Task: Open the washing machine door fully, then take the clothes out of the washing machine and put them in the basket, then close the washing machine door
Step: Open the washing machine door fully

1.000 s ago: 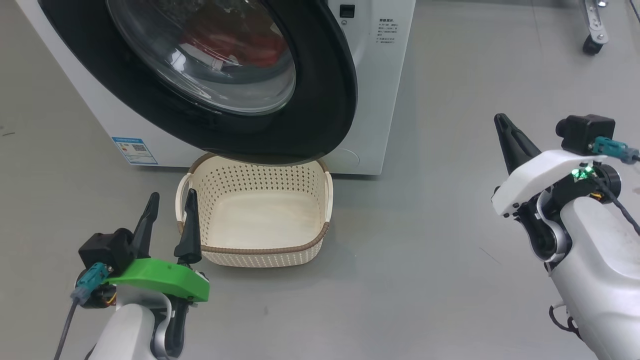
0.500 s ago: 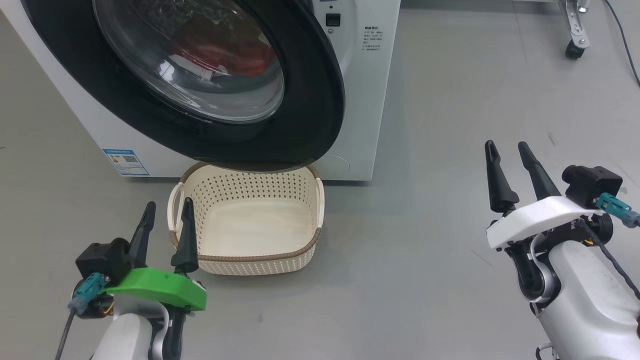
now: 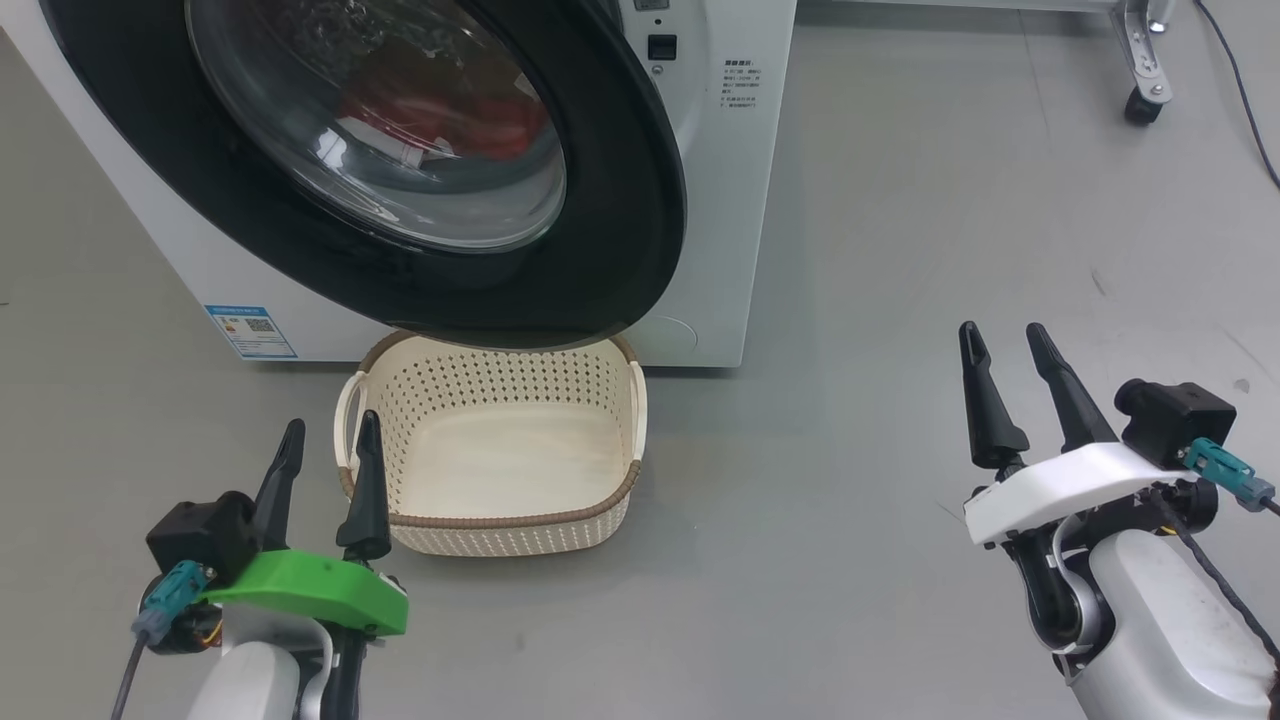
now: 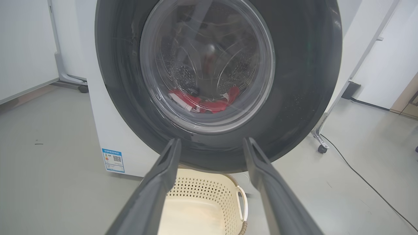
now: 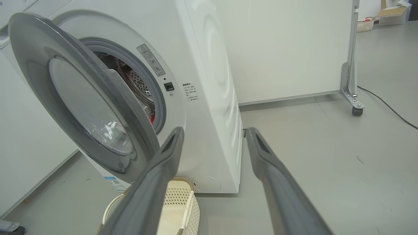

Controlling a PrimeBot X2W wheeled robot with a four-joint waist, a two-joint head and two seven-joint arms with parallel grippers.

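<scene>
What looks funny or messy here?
Nothing is spilled or broken. One thing is a bit odd: the washing machine door stands only part-way open, its black rim hanging over the far end of the basket. The red clothes lie inside the washing machine, and the basket is empty.

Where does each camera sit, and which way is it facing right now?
Head view: high, facing forward and down at the washing machine door and basket; left gripper and right gripper show, open.
Left wrist view: low, squarely facing the door glass, clothes behind it; own fingers show.
Right wrist view: low, sideways on the ajar door and washing machine; own fingers show.
Shared: door and basket, in all three.
</scene>
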